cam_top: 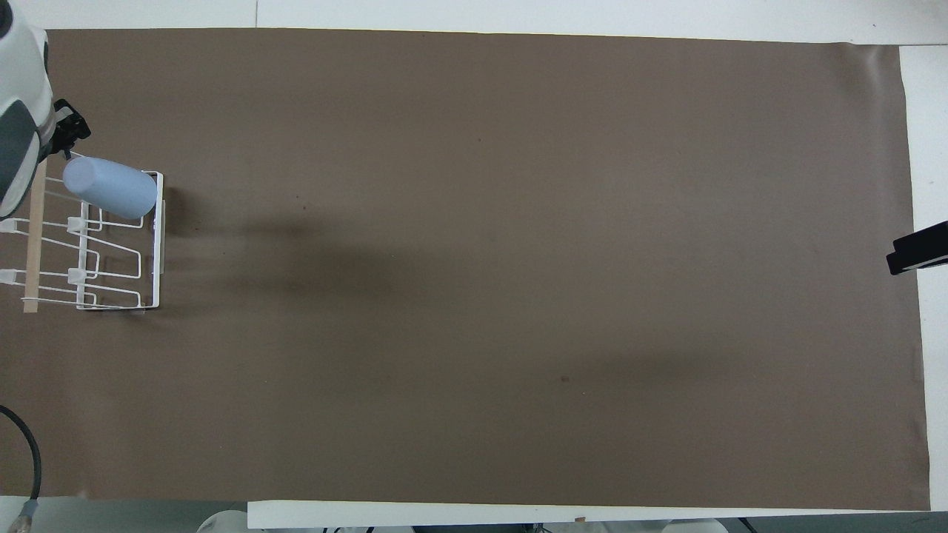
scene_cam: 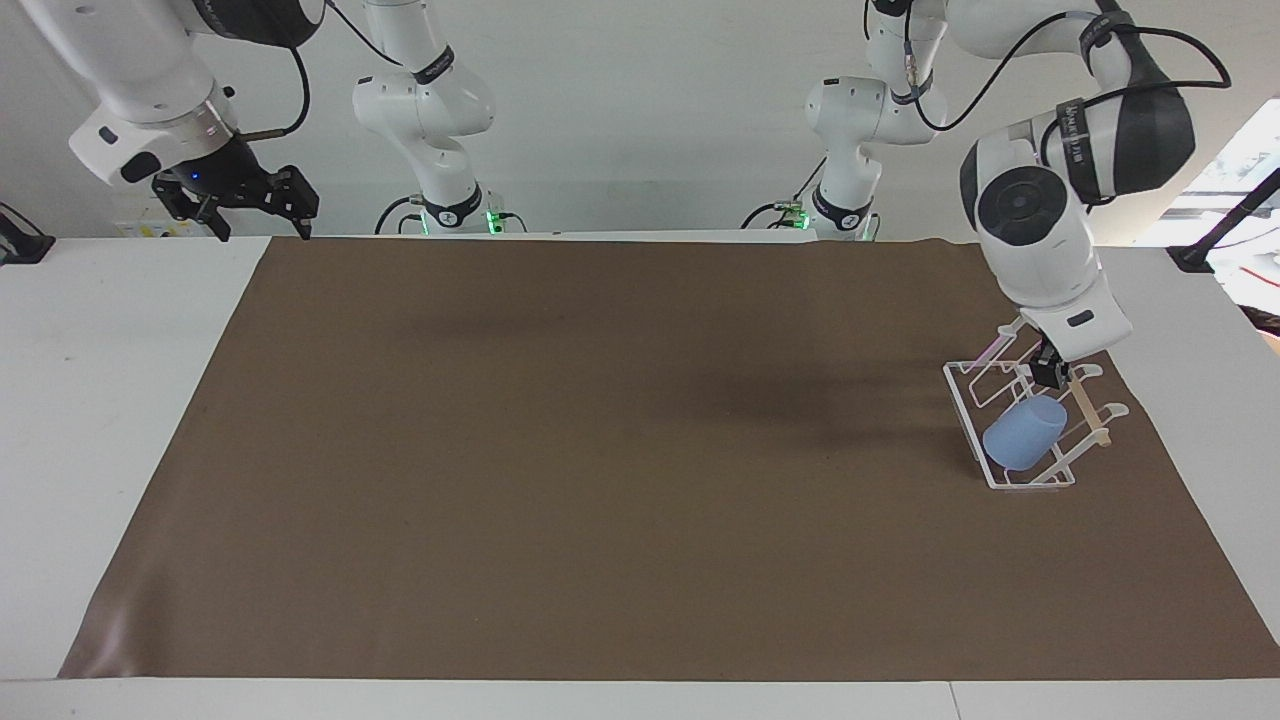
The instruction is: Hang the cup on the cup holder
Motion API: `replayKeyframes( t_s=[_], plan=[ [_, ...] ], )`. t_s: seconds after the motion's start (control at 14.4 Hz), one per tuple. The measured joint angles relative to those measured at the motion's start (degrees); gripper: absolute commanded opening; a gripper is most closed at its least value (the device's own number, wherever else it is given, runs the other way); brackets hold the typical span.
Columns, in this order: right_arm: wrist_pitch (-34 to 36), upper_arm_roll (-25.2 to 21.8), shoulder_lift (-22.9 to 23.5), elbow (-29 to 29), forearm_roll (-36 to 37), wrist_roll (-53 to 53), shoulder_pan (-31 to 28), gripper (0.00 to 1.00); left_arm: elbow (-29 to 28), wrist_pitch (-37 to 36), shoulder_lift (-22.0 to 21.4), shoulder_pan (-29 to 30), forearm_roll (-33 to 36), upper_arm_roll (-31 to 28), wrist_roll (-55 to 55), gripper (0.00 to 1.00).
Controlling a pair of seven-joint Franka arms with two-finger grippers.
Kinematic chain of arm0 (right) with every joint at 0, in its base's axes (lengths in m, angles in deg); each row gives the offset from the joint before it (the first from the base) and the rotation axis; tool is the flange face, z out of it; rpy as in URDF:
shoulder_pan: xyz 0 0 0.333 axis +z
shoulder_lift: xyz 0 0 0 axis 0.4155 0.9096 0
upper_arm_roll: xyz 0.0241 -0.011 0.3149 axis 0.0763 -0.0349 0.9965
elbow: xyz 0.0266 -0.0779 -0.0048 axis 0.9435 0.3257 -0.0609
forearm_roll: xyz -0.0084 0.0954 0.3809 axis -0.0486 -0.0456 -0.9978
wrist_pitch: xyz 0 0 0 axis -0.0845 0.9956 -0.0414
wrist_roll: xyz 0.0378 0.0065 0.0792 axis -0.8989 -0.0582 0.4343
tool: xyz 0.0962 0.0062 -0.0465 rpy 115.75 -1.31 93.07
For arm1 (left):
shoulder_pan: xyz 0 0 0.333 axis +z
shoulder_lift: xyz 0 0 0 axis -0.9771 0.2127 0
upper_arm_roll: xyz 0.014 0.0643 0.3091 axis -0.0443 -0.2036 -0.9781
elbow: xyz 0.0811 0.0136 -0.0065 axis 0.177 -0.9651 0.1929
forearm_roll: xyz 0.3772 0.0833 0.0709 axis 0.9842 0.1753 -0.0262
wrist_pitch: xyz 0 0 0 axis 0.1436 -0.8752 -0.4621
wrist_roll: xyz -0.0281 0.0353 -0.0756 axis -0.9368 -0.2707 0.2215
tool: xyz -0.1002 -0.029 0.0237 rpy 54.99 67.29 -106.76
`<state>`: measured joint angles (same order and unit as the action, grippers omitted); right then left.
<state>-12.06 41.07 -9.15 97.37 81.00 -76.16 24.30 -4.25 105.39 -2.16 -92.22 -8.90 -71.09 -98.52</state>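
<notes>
Cup (scene_cam: 1022,432): hangs tilted on a prong of the cup holder (scene_cam: 1010,478), just below the left gripper (scene_cam: 1046,374).
Left gripper: above the rack, jaws wide, holding nothing.
Right gripper (scene_cam: 262,205): waits up high at the other end of the brown mat (scene_cam: 600,450), jaws wide, holding nothing.
</notes>
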Motion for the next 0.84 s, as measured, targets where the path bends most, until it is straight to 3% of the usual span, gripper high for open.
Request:
replayKeyframes(
  t_s=[0.42, 0.63, 0.84],
  plan=[
    [0.15, -0.54, 0.00, 0.00, -0.02, 0.00, -0.05, 0.99, 2.76, -3.33, -3.84, 5.61, -25.07, -0.21, 35.65, 1.00],
    [0.17, -0.51, 0.00, 0.00, -0.04, 0.00, 0.02, 0.99, 2.75, -5.99, -4.80, 8.32, -30.15, -0.26, 48.48, 1.00],
    [0.17, -0.51, 0.00, 0.00, -0.05, 0.00, 0.02, 0.99, 2.93, -7.00, -4.81, 7.91, -30.82, 0.79, 50.18, 1.00]
  ],
)
